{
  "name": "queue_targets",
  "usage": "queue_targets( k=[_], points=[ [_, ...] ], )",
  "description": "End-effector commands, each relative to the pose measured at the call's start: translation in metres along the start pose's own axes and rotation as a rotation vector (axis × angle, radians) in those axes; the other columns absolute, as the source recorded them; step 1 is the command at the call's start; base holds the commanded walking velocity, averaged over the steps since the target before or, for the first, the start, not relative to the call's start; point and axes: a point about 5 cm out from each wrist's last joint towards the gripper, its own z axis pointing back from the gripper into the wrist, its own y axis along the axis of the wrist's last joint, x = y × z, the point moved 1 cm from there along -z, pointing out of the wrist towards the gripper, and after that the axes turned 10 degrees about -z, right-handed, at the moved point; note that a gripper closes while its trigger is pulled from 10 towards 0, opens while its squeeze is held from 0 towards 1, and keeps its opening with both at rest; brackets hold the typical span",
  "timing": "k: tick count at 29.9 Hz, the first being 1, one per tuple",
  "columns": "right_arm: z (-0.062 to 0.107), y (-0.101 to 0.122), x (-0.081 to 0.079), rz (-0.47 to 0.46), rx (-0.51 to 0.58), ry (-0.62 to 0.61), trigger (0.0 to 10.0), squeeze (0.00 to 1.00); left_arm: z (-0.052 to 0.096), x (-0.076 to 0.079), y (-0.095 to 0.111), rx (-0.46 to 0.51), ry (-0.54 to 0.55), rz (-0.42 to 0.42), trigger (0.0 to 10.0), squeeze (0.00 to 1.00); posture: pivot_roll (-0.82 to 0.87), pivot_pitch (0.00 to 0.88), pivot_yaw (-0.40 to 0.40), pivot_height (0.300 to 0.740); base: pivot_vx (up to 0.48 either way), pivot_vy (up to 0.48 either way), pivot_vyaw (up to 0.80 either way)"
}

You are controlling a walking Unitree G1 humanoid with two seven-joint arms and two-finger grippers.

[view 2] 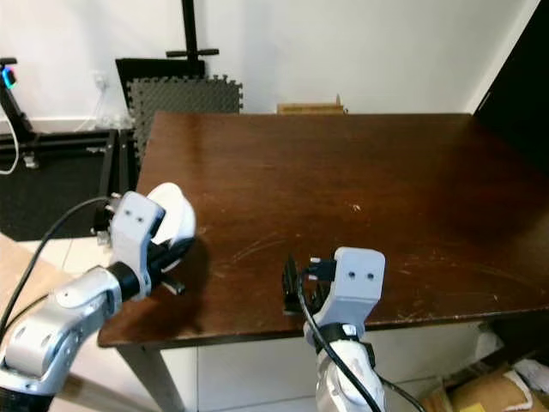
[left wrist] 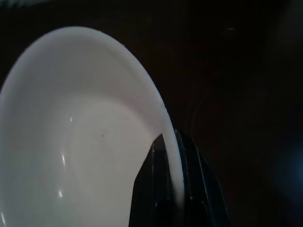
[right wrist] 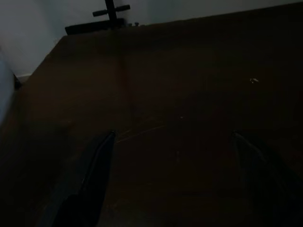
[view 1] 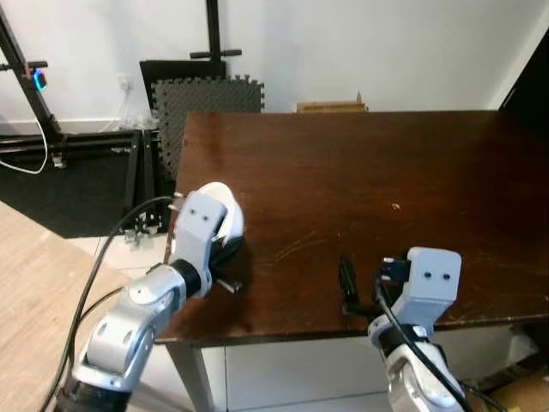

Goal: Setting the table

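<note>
A white bowl sits at the near left edge of the dark brown worktop, close to the corner on the robot's left. The left claw has hold of it: in the left wrist view the two black fingers pinch the bowl's rim, one inside the bowl and one outside, closed tight on the thin white wall. From the head views the silver left arm reaches in over the worktop's edge, and its wrist block covers much of the bowl, so only the far side of the rim shows. Whether the bowl rests on the wood or is lifted just off it cannot be told.

The right claw is over the near edge of the worktop, well apart from the bowl, on the robot's right. Its fingers are spread wide and hold nothing; in the right wrist view they stand at either side with bare scratched wood between them.

Beyond the worktop's far left corner, grey foam mats lean against the white wall, with a black stand behind them. A black metal frame stands on the floor to the left.
</note>
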Motion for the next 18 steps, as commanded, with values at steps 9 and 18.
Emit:
queue_targets(
  k=[9, 18],
  points=[
    [-0.003, 0.002, -0.004, 0.032, 0.008, 0.03, 10.0, 0.0, -0.019, -0.021, 0.043, 0.13, -0.232, -0.475, 10.0, 0.0, -0.01, 0.139, 0.033, 0.74, 0.0, 0.0, 0.0],
    [-0.044, 0.048, -0.041, 0.048, 0.143, 0.23, 10.0, 0.0, -0.067, -0.019, 0.046, 0.062, -0.331, -0.941, 10.0, 0.0, -0.03, 0.256, 0.059, 0.74, 0.0, 0.0, 0.0]
  ],
)
